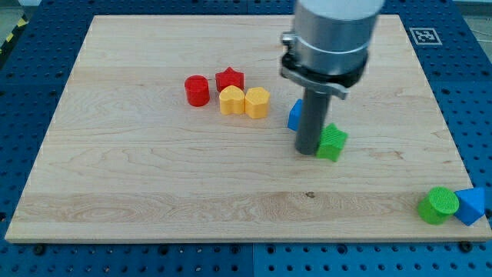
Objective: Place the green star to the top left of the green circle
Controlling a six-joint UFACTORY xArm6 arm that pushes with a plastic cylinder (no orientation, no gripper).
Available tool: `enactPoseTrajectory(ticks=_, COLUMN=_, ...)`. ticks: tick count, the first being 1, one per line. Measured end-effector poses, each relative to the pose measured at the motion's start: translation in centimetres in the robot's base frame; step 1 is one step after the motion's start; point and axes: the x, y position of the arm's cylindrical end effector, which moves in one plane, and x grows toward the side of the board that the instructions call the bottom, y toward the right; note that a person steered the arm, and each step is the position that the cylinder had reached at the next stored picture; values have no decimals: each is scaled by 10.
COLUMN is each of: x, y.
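Note:
The green star [333, 142] lies on the wooden board [154, 177], right of the middle. The green circle [437, 205] sits at the board's bottom right corner, touching a blue block [472, 205] on its right. My tip [308, 150] rests on the board right against the green star's left side. The rod hides most of another blue block [294, 115] just above and left of the star.
A red cylinder [197, 90], a red star [229, 78], and two yellow blocks [231, 100] [257, 101] cluster at the upper middle. The board's right edge runs close to the green circle. A fiducial marker [423, 35] is at the top right.

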Motion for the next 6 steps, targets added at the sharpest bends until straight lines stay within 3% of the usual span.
enactPoseTrajectory(ticks=2, x=-11, y=63)
enactPoseTrajectory(ticks=3, x=-45, y=66)
enactPoseTrajectory(ticks=4, x=-40, y=96)
enactPoseTrajectory(ticks=6, x=0, y=102)
